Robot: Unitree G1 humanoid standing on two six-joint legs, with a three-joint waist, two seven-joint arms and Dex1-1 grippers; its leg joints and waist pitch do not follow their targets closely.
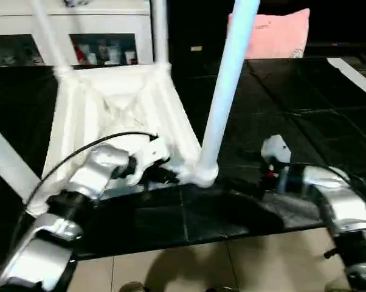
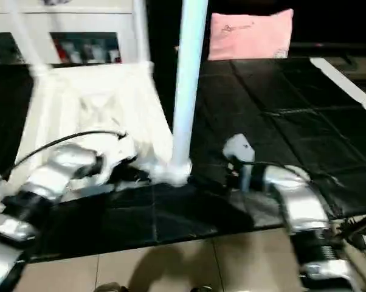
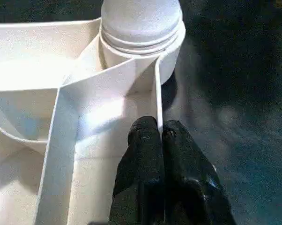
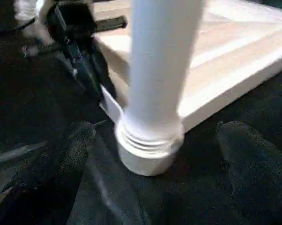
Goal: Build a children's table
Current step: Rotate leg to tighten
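No legible writing on pink pillow (image 1: 271, 33)

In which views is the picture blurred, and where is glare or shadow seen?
Right eye view: strong blur over the tabletop and the left gripper. Left eye view: milder blur. Left wrist view: glare on the white ribs, a shadow beside the socket. Right wrist view: soft fingers, blurred leg.

One upturned table top (image 1: 119, 100), four tube legs (image 1: 225, 91), one pink pillow (image 1: 274, 33), two grippers (image 3: 160, 136).
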